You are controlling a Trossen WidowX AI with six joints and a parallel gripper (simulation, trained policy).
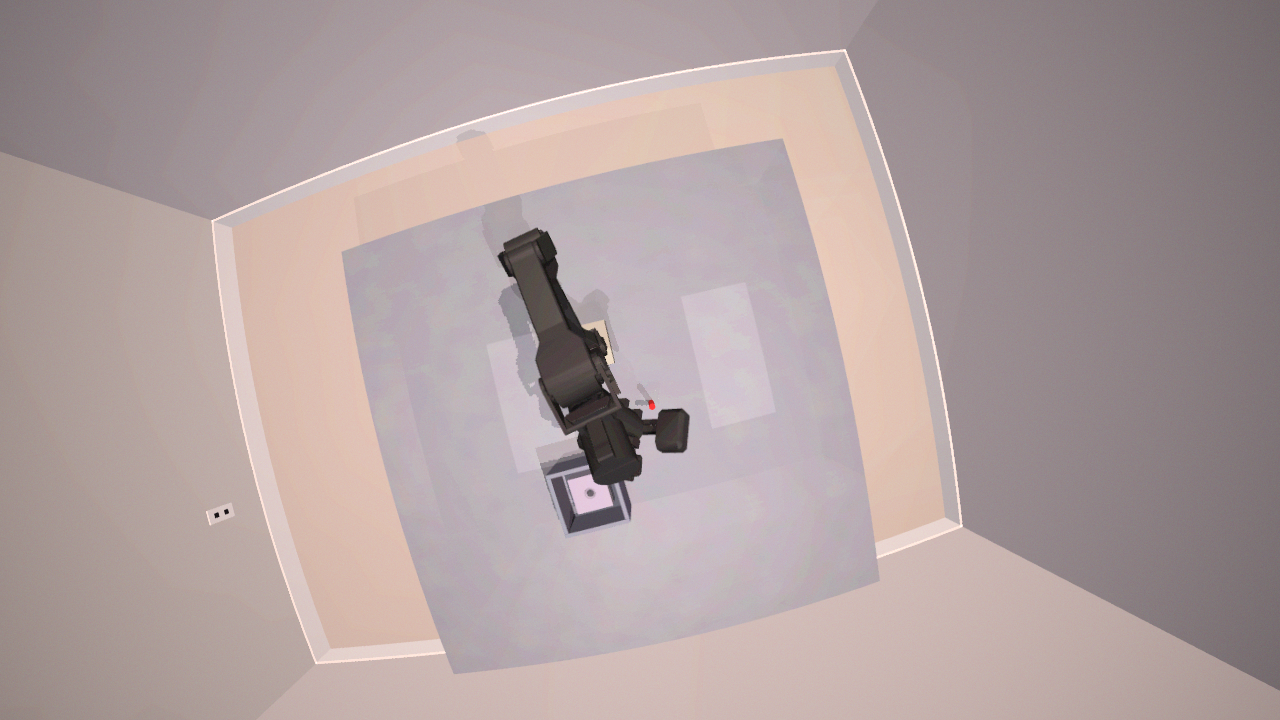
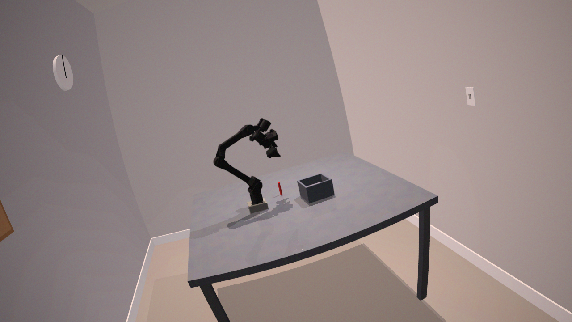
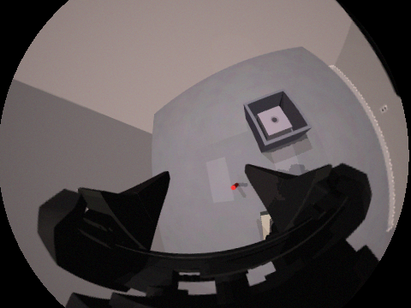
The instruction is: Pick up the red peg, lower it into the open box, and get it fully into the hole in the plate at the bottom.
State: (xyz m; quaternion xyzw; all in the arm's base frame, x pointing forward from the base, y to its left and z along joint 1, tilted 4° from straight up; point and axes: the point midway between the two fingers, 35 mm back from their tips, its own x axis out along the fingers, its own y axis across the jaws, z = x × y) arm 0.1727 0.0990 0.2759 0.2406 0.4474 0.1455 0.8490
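Observation:
The red peg (image 1: 651, 404) (image 2: 279, 188) (image 3: 234, 186) stands upright on the table, between the arm's base and the box. The dark open box (image 1: 597, 519) (image 2: 320, 192) (image 3: 274, 102) stands on the table. At its bottom the pale plate (image 1: 578, 503) (image 3: 266, 116) shows its round, empty hole (image 1: 589, 492) (image 3: 275, 120). My gripper (image 3: 208, 172) is wide open and empty, high above the table. In the wrist view the peg shows in the gap between the fingertips, nearer the right one, but lies far below them. In the top view the arm hides part of the box's rim.
The arm's pale base block (image 1: 608, 342) (image 2: 258, 206) (image 3: 265, 225) is on the grey table (image 1: 760, 501) (image 2: 339, 224) (image 3: 193, 115). The arm (image 1: 542, 295) (image 2: 233, 170) arches up from it. The box walls rise around the plate.

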